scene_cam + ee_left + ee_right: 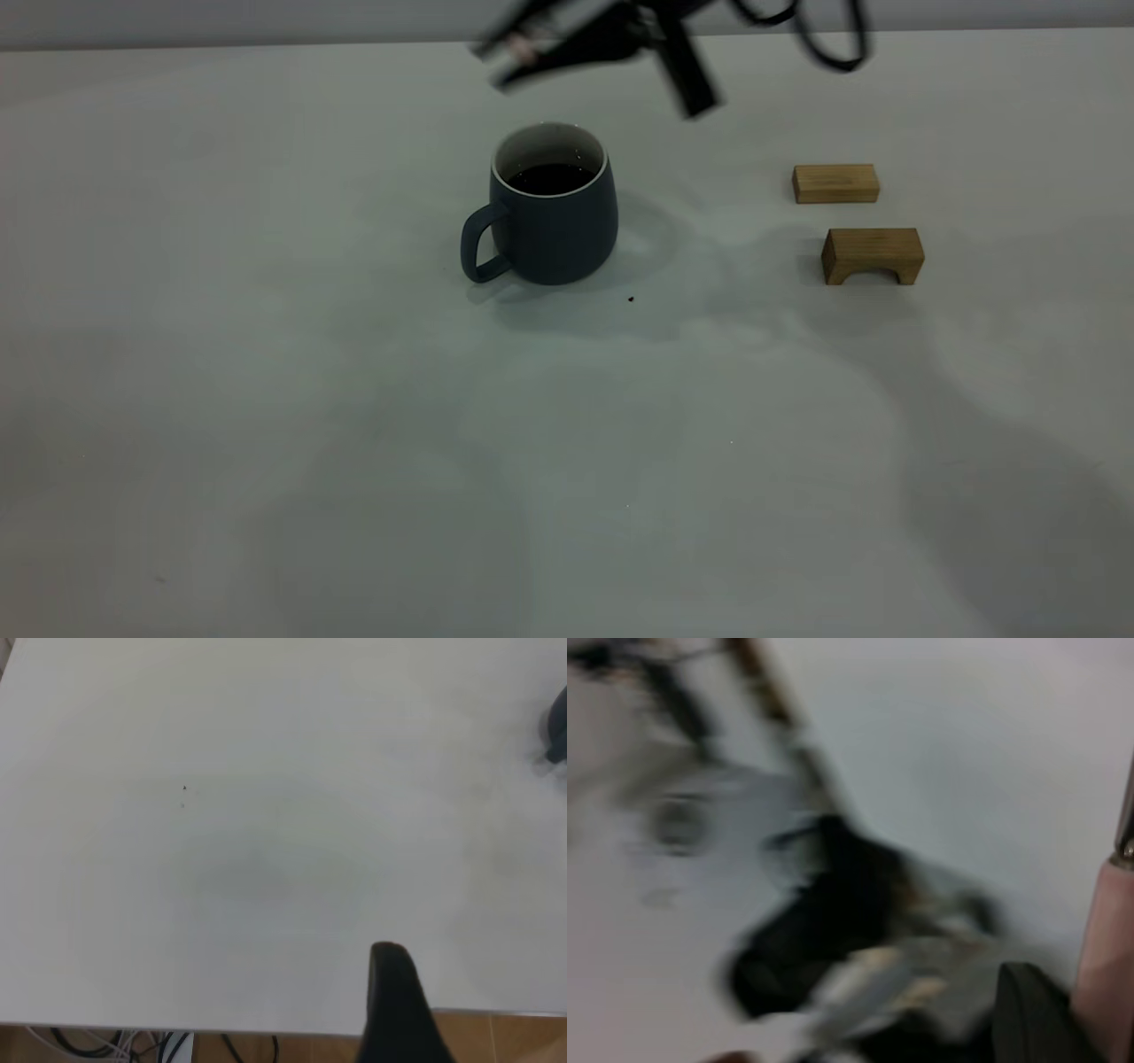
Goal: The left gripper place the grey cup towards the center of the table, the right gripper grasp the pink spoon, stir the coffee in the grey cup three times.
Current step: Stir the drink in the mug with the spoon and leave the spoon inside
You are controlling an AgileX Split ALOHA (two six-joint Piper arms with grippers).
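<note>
The grey cup point(551, 213) stands upright near the middle of the table point(266, 399), its handle toward the left, with dark coffee point(551, 178) inside. A dark sliver of the cup point(558, 726) shows at the edge of the left wrist view. My right gripper point(511, 53) hovers blurred above and behind the cup, shut on the pink spoon point(1106, 966), whose pink handle lies against one finger point(1036, 1019). The spoon's bowl is hidden. My left gripper point(440, 992) is open with nothing in it, over bare table near an edge, well away from the cup.
Two wooden blocks lie to the right of the cup: a flat one point(835, 183) and an arch-shaped one point(873, 255). A tiny dark speck point(631, 299) sits just in front of the cup. Cables point(133, 1045) hang below the table edge.
</note>
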